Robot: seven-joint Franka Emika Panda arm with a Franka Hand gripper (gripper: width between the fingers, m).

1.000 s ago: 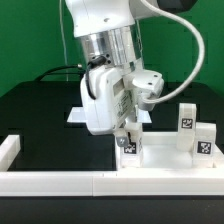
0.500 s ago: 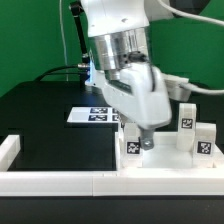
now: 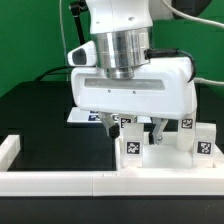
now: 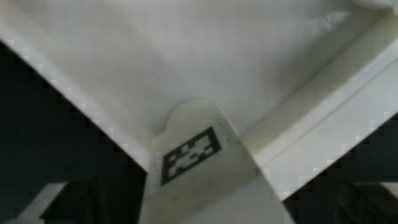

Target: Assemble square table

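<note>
At far left in the exterior view, black table [image 3: 35, 115] bare, bounded along the near edge by a long white L-shaped rail [image 3: 60, 181] with a short upturned end. Further back, partly hidden behind the arm, the marker board [image 3: 80, 117] flat on the black surface. Centre frame, filled by the wrist housing of the arm, broadside to the camera; below it the gripper [image 3: 140, 129], fingers [image 3: 158, 131] pointing down and set apart, hanging just over the square table [image 3: 165, 158], a white slab against the rail. Just beside the fingers, a tagged leg [image 3: 130, 148] upright on the slab; whether touched or gripped, cannot tell. Further right, two more tagged legs [image 3: 203, 140] standing near the slab's edge. From the wrist view, a white tagged leg [image 4: 201, 150] close up between blurred finger edges, white slab behind it.
</note>
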